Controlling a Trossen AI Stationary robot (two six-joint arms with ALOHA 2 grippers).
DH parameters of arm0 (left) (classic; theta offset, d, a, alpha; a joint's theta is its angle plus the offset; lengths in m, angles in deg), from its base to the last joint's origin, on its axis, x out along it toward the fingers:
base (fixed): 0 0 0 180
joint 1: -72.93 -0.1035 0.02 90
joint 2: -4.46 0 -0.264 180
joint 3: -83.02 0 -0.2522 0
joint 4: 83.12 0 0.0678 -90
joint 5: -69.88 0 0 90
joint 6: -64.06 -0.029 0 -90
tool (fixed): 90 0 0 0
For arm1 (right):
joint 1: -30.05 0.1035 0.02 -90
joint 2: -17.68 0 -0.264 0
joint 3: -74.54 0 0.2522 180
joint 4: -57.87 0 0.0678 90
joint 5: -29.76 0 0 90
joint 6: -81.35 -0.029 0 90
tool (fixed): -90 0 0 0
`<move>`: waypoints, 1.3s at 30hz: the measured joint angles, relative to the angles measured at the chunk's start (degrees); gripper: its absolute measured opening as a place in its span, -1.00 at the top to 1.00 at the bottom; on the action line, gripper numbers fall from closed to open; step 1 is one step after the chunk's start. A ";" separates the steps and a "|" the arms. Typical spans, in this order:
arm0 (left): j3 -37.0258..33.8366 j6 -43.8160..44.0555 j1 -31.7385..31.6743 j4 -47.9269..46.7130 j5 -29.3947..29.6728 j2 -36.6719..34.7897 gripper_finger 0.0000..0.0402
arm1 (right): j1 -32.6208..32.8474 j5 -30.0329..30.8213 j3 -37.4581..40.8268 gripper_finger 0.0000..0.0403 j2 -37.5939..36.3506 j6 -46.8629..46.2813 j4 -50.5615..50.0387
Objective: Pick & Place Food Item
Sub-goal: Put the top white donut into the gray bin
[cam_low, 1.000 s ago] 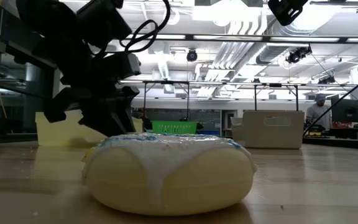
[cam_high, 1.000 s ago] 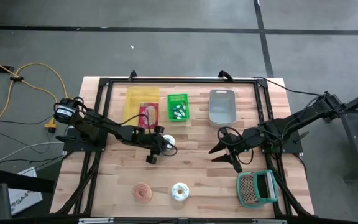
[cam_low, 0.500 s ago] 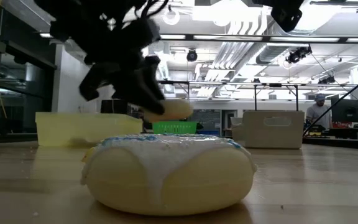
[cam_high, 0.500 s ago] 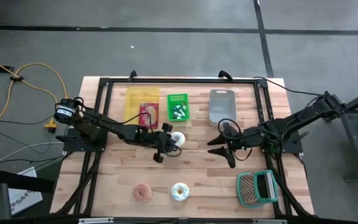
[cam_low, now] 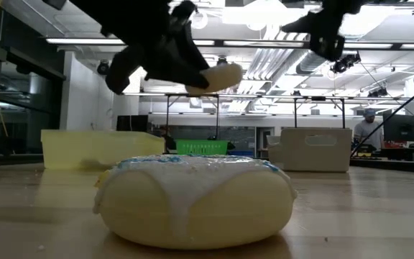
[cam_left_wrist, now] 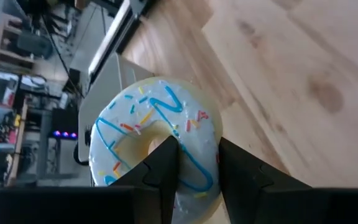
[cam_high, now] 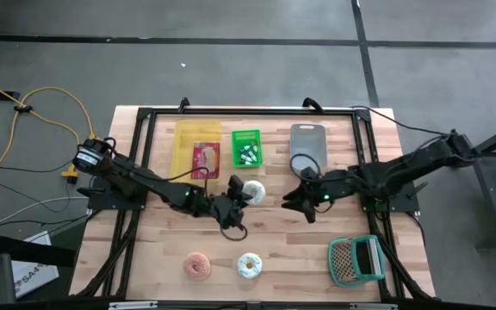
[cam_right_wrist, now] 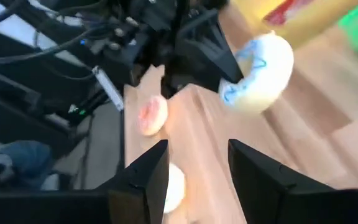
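Wooden table (cam_high: 274, 232): left gripper (cam_left_wrist: 194, 155) clamps the white sprinkled donut (cam_left_wrist: 157, 140) aloft, and the right gripper (cam_right_wrist: 194, 171), fingers spread and empty, faces it close by.

No legible text, label, brand, number or sign on anything in view except the white box on the floor.

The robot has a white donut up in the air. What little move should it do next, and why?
Probably the right gripper should ease forward toward the white donut. The left gripper holds that donut off the table, one finger through its hole, and the right gripper faces it with open fingers but is apart from it. That looks like a handover starting, though I can't be sure.
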 joint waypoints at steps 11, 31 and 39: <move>0.02 -1.11 4.47 3.02 2.21 0.00 0.52 | -7.65 -12.93 -0.01 0.01 8.51 -0.57 10.13; 0.02 -3.86 4.66 5.42 5.23 0.00 0.52 | -11.17 -13.17 -0.01 -0.20 12.89 0.62 12.32; 0.02 -3.73 4.52 5.39 3.35 0.00 0.52 | -11.58 -14.73 -0.01 -0.25 14.40 -0.72 17.90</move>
